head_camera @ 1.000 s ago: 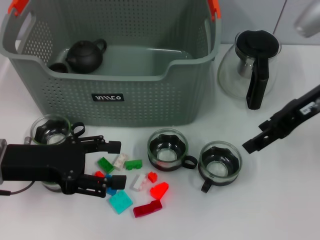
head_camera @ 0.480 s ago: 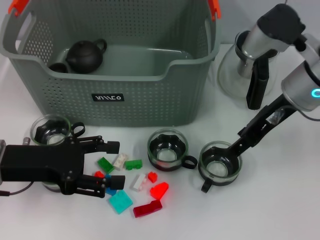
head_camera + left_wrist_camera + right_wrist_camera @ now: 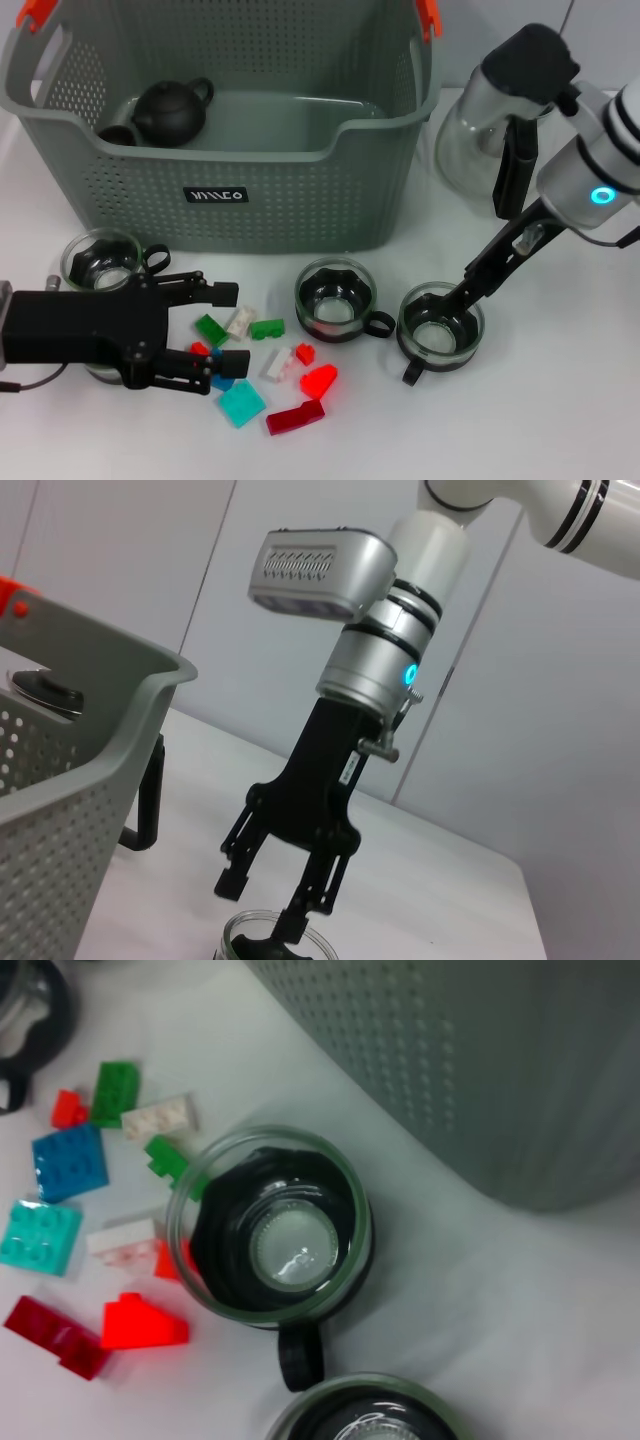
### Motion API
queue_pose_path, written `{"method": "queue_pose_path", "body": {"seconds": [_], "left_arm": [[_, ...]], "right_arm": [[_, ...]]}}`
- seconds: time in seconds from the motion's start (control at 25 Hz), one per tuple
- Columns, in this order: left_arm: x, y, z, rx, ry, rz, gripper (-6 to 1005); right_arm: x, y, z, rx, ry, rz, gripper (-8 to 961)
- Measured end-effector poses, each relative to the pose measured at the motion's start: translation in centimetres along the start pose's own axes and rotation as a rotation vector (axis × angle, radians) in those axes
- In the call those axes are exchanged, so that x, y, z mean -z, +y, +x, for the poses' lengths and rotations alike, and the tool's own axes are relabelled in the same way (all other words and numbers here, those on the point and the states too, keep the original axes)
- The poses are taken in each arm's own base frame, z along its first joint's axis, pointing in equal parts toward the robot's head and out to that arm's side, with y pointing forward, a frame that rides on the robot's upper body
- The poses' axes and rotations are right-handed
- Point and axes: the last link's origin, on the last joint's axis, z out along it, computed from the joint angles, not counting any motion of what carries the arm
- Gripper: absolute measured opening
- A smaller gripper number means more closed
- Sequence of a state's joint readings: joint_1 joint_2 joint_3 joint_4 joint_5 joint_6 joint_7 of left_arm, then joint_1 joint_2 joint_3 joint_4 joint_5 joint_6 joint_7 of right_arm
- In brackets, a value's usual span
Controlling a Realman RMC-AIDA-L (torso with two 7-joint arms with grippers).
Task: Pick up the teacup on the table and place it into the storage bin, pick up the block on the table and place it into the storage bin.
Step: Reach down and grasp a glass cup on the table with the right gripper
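The clear glass teacup with a black inner liner and black handle (image 3: 440,331) stands on the white table (image 3: 560,400), in front of the right corner of the large grey-green perforated plastic storage bin (image 3: 230,130). The right gripper (image 3: 462,300) reaches down at the cup's rim; in the left wrist view its fingers (image 3: 238,855) are spread, one tip inside the cup and the other outside, not yet closed on the wall. A second, similar glass teacup (image 3: 336,298) sits just beside the first on its left, and a third (image 3: 100,260) stands near the bin's left front corner. Small plastic blocks in green, white, red, blue and turquoise (image 3: 262,365) lie scattered between them. The left gripper (image 3: 225,326) is held well above the blocks with its black fingers apart, gripping nothing. Inside the bin sits a dark teapot (image 3: 170,110). A glass pot with a black handle (image 3: 500,130) stands right of the bin.
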State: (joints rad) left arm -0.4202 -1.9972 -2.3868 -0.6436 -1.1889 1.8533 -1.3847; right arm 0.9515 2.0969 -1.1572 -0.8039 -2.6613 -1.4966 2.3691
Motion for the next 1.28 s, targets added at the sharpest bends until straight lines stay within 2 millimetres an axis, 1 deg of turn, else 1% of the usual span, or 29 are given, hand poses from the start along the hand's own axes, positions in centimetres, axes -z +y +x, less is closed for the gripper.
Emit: {"method": "queue_pose_path", "body": {"seconds": [0.24, 0.68, 0.84, 1.12, 1.28], "left_arm": [[0.0, 0.0, -0.1, -0.002, 0.002, -0.001, 931], [-0.1, -0.1, -0.2, -0.001, 0.001, 0.008, 931], [0.0, -0.1, -0.4, 0.004, 0.002, 0.013, 930], [0.1, 0.0, -0.6, -0.001, 0.003, 0.017, 930], [0.1, 0.0, -0.7, 0.000, 0.003, 0.018, 930]], "right_arm": [[-1.3, 0.0, -0.3, 0.002, 0.011, 0.014, 817], [-2.6, 0.7, -0.4, 0.026, 0.057, 0.042, 802], [-3.0, 1.1, -0.4, 0.041, 0.063, 0.039, 630], [-3.2, 1.4, -0.5, 0.062, 0.070, 0.043, 349], [-3.1, 1.4, -0.6, 0.059, 0.061, 0.042, 155]]}}
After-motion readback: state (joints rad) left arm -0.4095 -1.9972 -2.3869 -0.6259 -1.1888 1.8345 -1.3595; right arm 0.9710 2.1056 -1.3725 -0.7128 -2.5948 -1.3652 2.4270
